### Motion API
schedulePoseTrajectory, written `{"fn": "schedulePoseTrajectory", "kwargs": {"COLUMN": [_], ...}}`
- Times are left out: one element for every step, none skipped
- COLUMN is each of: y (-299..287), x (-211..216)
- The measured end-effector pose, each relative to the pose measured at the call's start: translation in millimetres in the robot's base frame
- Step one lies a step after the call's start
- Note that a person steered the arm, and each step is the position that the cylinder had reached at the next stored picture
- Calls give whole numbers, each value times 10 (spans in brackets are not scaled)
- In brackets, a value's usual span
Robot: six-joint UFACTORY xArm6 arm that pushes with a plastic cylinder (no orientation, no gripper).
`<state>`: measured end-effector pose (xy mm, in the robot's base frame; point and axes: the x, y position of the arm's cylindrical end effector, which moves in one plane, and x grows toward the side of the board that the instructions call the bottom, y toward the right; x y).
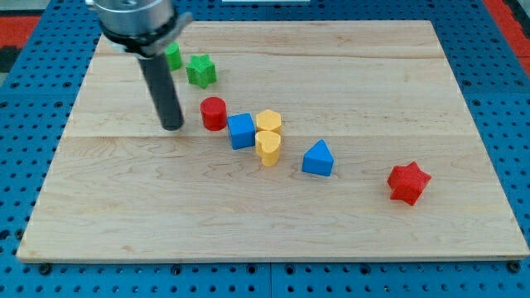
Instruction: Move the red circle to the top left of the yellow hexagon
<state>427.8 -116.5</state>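
Camera view, the only one: my tip (172, 127) sits on the counter (397, 74) just to the view's left of the red circle (214, 112), with a small gap, not touching as far as I can tell. No fingers on this rig, just a bare rod, so nothing opens, closes or holds anything.

Red circle is at the upper-left end of a diagonal cluster: blue cube (241, 131) just to its lower right, apparently touching or nearly so. Yellow hexagon (268, 122) is right of the cube, with the yellow heart (267, 147) directly below it, the two touching. Blue triangle (318, 159) further right, red star (409, 183) well apart toward the view's right. Green star (200, 70) and another green block (173, 56), shape partly hidden by the rod, are near the view's top left.

Progress, my read: circle is already left of and slightly above the hexagon, but the blue cube is between them. Probably needs a nudge up and right to land clearly at the hexagon's top left. Risk: pushing from here drives the circle into the cube and shifts the hexagon.

Surface: light wood board in planks, lying on blue perforated panel; red patches at the view's top corners.
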Motion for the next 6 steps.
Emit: {"fn": "schedulePoseTrajectory", "kwargs": {"y": [135, 635, 272, 628, 783, 1023], "x": [-120, -289, -496, -578, -797, -822]}}
